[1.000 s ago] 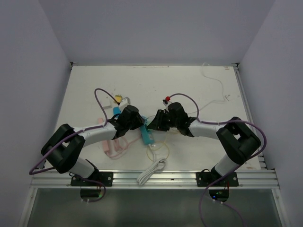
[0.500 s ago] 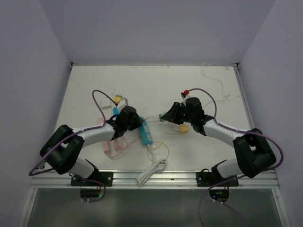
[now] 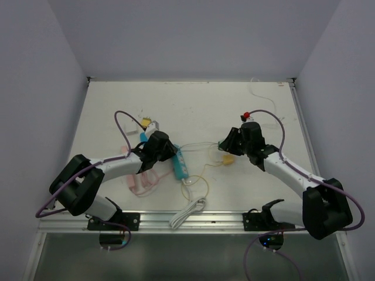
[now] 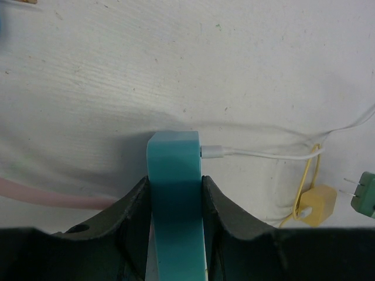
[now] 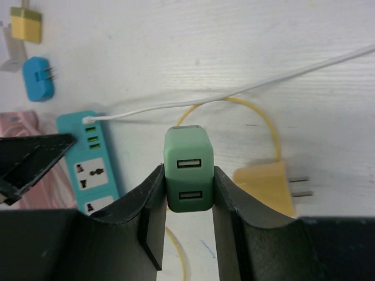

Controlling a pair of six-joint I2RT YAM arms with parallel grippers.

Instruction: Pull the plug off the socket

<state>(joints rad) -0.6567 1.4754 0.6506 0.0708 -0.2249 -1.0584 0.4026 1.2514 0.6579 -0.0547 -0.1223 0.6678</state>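
The socket is a teal power strip (image 3: 180,164) lying on the white table, and my left gripper (image 3: 166,153) is shut on its end. In the left wrist view both fingers press the strip's sides (image 4: 174,193), and a white cable (image 4: 258,154) is plugged into its side. The plug is a green two-port USB block (image 5: 188,170), clear of the socket (image 5: 91,164), with my right gripper (image 5: 188,175) shut on it. From above, the right gripper (image 3: 225,144) holds it well to the right of the strip. Its prongs show at the left wrist view's right edge (image 4: 364,196).
A yellow plug (image 5: 266,187) on a yellow cord lies just right of the green plug. A blue adapter (image 5: 38,77) and a yellow one (image 5: 26,24) sit behind the strip. Pink cable (image 3: 140,181) lies left of it. A white cord bundle (image 3: 187,212) sits at the front edge.
My right gripper has drawn back to the right with the green plug, from against the strip to well clear of it. The left gripper has kept its hold on the strip.
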